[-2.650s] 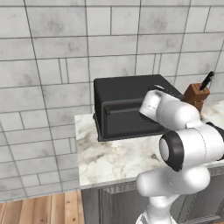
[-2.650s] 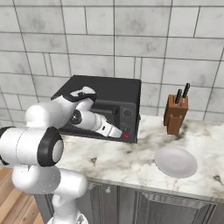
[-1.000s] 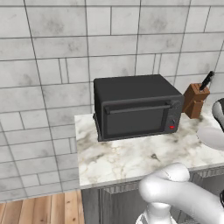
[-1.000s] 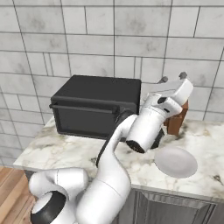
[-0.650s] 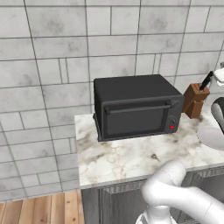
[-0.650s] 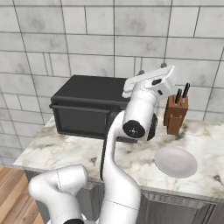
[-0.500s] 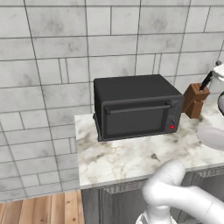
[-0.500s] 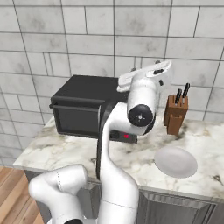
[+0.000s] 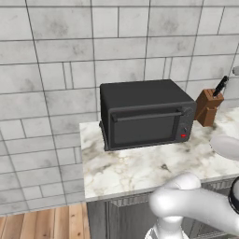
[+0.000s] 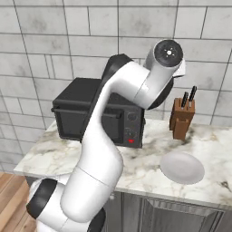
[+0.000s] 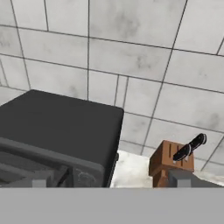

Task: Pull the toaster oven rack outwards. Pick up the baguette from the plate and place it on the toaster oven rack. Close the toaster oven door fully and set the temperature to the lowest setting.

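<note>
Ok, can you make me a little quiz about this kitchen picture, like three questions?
1. True or false: the toaster oven door is shut.
2. What sits on the white plate? A) a baguette B) nothing C) a knife
3. What brown thing stands on the counter on the red light's side of the toaster oven?

Key:
1. True. The door stands upright against the front.
2. B. The plate is bare.
3. The wooden knife block, with dark handles sticking out of it.
</note>
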